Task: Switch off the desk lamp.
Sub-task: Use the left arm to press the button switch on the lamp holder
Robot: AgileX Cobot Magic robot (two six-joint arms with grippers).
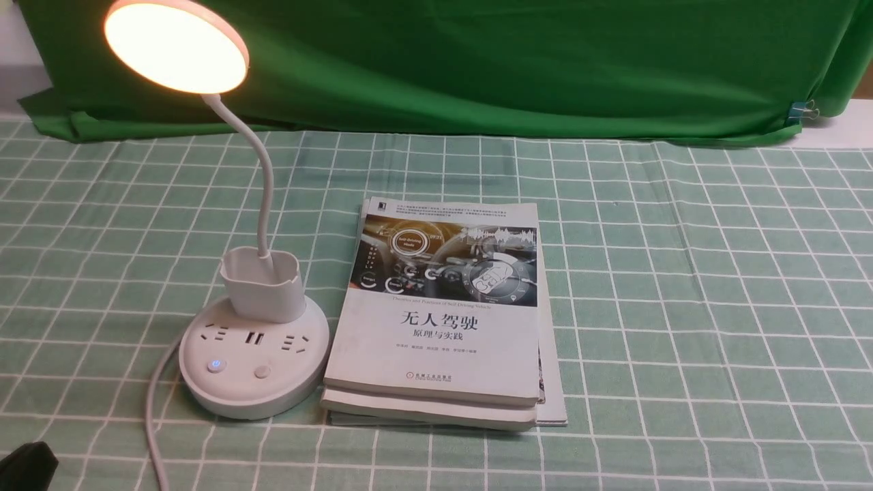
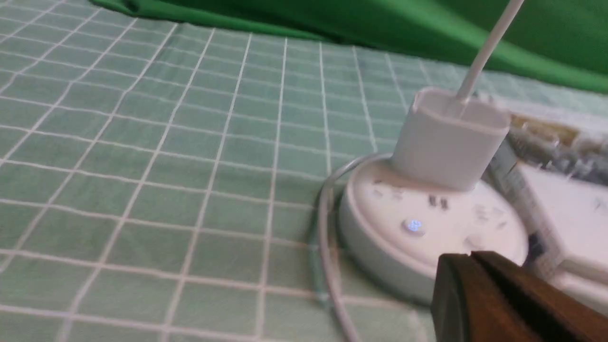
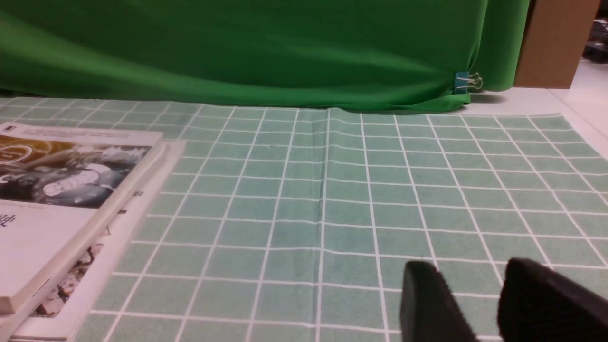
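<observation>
Your lamp [image 1: 254,354] is on and glowing. Your left gripper [image 2: 470,257] is closed, close to the lamp. Your right gripper [image 3: 470,271] is open, above the cloth [image 3: 304,213].

The desk lamp [image 1: 262,286] stands at the left of the green checked surface [image 1: 682,307], its round head [image 1: 176,46] lit warm on a bent neck [image 1: 264,184] above a small cup [image 1: 261,300] and a round base [image 1: 239,399] with sockets and two buttons, the left button [image 1: 215,365] glowing blue. Its cord [image 1: 153,416] runs from the base's left side toward the near edge, and a stack of books [image 1: 443,320] lies just beside the base on the right. A green cloth [image 1: 477,61] hangs behind, with a clip [image 1: 805,110] at its right end.
</observation>
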